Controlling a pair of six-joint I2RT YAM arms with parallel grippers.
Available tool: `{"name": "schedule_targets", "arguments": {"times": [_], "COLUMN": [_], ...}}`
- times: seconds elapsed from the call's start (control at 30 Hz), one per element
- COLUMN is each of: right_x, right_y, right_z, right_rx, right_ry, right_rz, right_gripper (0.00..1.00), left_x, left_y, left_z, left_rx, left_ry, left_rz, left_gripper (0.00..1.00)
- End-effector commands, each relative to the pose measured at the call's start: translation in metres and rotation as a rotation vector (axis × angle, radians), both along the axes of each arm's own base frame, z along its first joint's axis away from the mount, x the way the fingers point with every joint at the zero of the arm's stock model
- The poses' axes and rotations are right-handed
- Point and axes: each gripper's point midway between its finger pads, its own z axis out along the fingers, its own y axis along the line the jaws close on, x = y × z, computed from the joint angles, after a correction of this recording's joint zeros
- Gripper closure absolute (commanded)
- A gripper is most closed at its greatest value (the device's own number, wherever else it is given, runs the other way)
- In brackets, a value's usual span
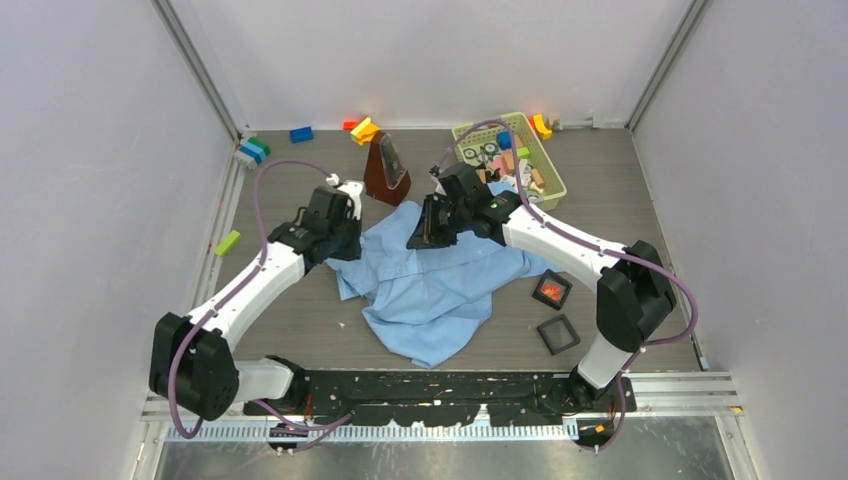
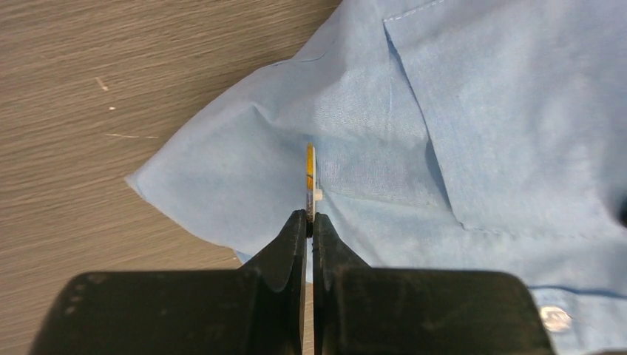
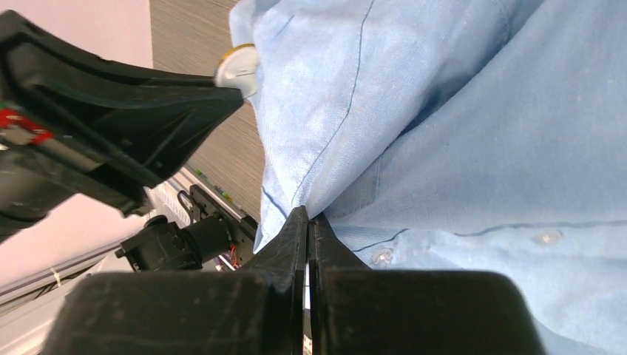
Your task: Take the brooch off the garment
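Note:
The garment [image 1: 435, 285], a light-blue shirt, lies crumpled on the table between both arms. The brooch [image 2: 310, 174] is a thin yellow-and-white disc, seen edge-on and standing up from the cloth near the pocket of the garment [image 2: 480, 111]. My left gripper [image 2: 310, 222] is shut on the brooch's lower edge, at the shirt's left side [image 1: 345, 240]. In the right wrist view the brooch [image 3: 238, 68] shows at the tip of the left arm's fingers. My right gripper [image 3: 307, 218] is shut on a fold of the garment [image 3: 444, 111], at the shirt's upper part [image 1: 425, 232].
A brown wedge-shaped object [image 1: 385, 168] stands just behind the shirt. A green basket [image 1: 553, 188] of small items sits at the back right. Two black square frames [image 1: 551, 290] [image 1: 558, 334] lie right of the shirt. Coloured blocks [image 1: 364, 130] are scattered along the back and left.

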Motion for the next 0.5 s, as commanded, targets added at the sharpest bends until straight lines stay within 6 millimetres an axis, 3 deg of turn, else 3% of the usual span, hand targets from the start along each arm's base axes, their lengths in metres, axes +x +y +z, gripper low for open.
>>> {"name": "schedule_targets", "arguments": {"times": [0.0,0.13,0.2,0.23,0.27,0.3,0.47], "right_x": [0.001,0.006,0.006,0.008,0.005,0.005,0.001], "right_y": [-0.007,-0.016,-0.020,-0.019,-0.020,-0.015,-0.002], "right_z": [-0.014,-0.017,-0.015,-0.005,-0.009,0.007,0.036], "right_rx": [-0.040,-0.061,-0.051,-0.017,-0.003,0.064,0.289], "right_ry": [0.006,-0.006,-0.008,-0.030,-0.017,-0.050,-0.096], "right_rz": [-0.012,-0.047,-0.061,-0.061,-0.064,-0.050,-0.036], "right_gripper": [0.99,0.96,0.75,0.59,0.53,0.44,0.35], "left_x": [-0.001,-0.010,-0.013,-0.015,-0.017,-0.019,-0.024], "left_y": [-0.028,-0.035,-0.042,-0.046,-0.050,-0.055,-0.074], "left_z": [0.029,0.035,0.041,0.045,0.049,0.054,0.083], "left_rx": [-0.236,-0.325,-0.406,-0.454,-0.501,-0.552,-0.787], "left_ry": [-0.031,0.018,0.038,0.049,0.060,0.071,0.105], "left_rz": [-0.062,-0.100,-0.134,-0.155,-0.175,-0.188,-0.284], "left_gripper": [1.00,1.00,1.00,1.00,1.00,1.00,1.00]}}
